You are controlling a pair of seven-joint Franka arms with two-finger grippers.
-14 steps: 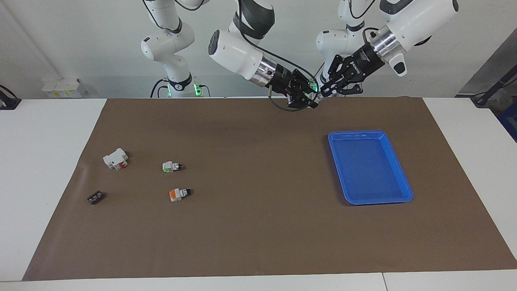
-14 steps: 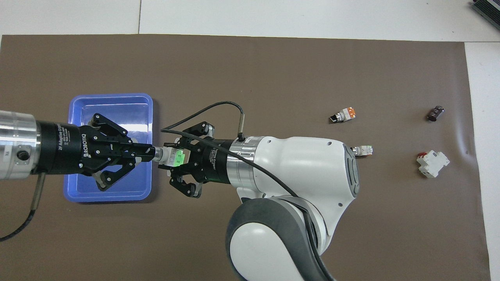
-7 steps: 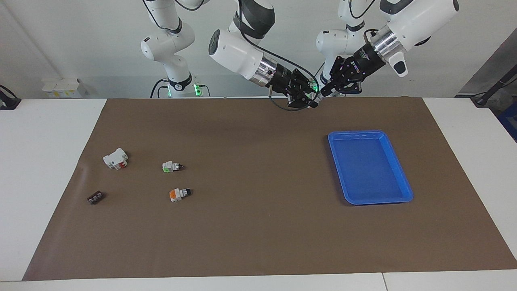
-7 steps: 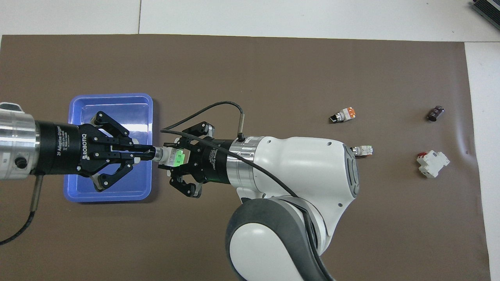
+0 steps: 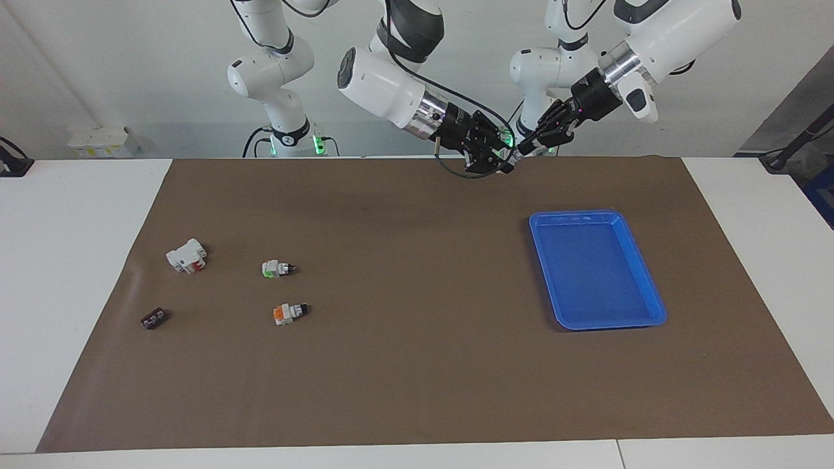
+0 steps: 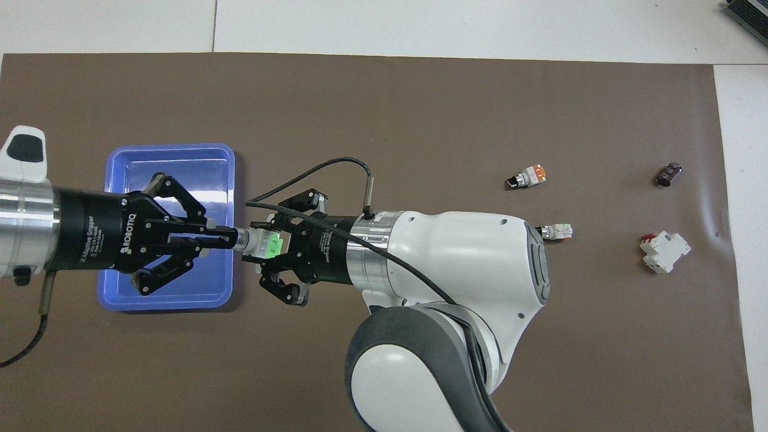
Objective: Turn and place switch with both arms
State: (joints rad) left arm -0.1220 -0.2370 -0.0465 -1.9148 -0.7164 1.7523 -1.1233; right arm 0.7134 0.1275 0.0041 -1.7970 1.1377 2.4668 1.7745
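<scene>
A switch (image 6: 259,241) with a white-grey body and a light-green block is held in the air between both grippers, over the mat by the blue tray's edge. My right gripper (image 6: 268,245) is shut on its body and green end. My left gripper (image 6: 231,239) is shut on its black knob end. In the facing view the switch (image 5: 508,142) shows as a green spot between the right gripper (image 5: 498,156) and the left gripper (image 5: 525,149), high above the mat's edge nearest the robots.
A blue tray (image 5: 573,215) lies toward the left arm's end and also shows in the overhead view (image 6: 171,147). Toward the right arm's end lie a second green-ended switch (image 5: 277,268), an orange-ended switch (image 5: 288,312), a white-and-red block (image 5: 186,255) and a small black part (image 5: 154,319).
My left gripper has turned about its own axis while shut on the knob end. My right gripper holds the switch body nearly still. The things on the mat have not moved.
</scene>
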